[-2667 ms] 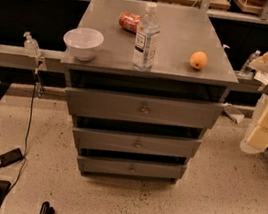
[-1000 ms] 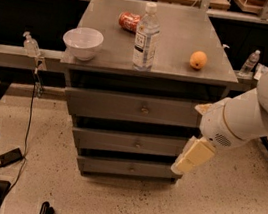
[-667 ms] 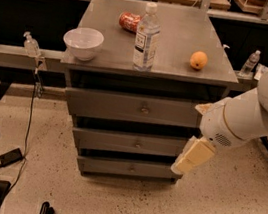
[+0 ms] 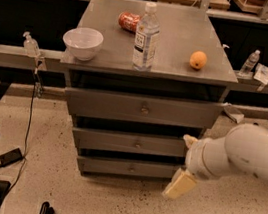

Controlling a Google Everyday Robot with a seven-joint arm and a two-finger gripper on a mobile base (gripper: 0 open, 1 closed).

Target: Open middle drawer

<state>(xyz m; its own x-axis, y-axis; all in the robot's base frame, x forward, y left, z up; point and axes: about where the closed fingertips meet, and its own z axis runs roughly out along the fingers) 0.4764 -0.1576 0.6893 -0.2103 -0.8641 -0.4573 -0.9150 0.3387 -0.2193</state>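
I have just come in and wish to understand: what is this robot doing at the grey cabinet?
A robot arm reaches in from the right toward the cabinet. Its pincer hangs low by the cabinet's right front corner, beside the lowest drawer. The middle drawer looks shut, its knob not yet taken. A bowl, a bottle and an orange stand on top.

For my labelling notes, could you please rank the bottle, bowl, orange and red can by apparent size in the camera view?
1. bottle
2. bowl
3. orange and red can look alike; the can sits farther back.
The gripper hangs low beside the cabinet.
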